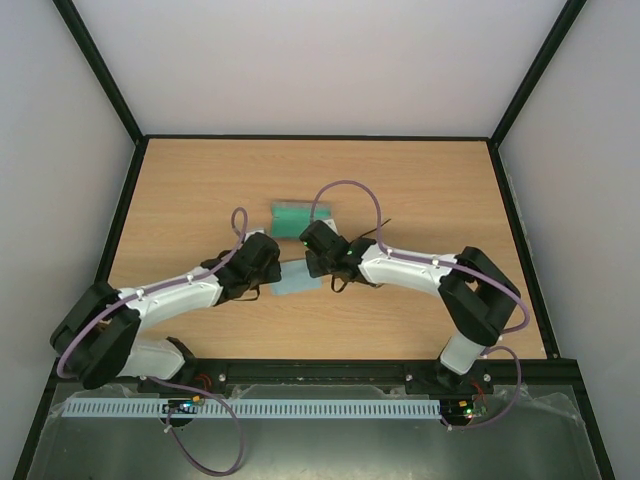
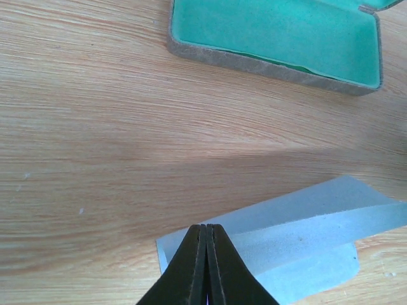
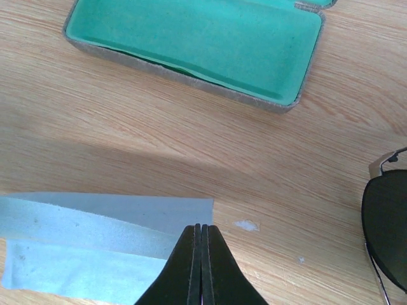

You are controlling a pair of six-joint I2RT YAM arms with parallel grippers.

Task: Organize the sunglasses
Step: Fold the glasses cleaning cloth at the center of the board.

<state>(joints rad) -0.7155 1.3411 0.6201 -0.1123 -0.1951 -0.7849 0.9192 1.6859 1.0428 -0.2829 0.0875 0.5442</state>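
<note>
The sunglasses (image 3: 385, 223) lie on the table at the right edge of the right wrist view; only one dark lens and its thin wire rim show. In the top view they are mostly hidden under the right wrist (image 1: 343, 283). My left gripper (image 2: 206, 227) is shut, its tips over the near left corner of the light blue cloth (image 2: 305, 229). My right gripper (image 3: 201, 226) is shut, its tips over the cloth's right edge (image 3: 95, 229). The cloth is pinched between each pair of jaws. The cloth lies folded between both grippers (image 1: 297, 281).
The grey case (image 1: 297, 218) lies open beyond the cloth, its green lining up and nothing in it (image 2: 280, 32) (image 3: 197, 38). Black frame rails edge the wooden table (image 1: 200, 190), and white walls stand behind.
</note>
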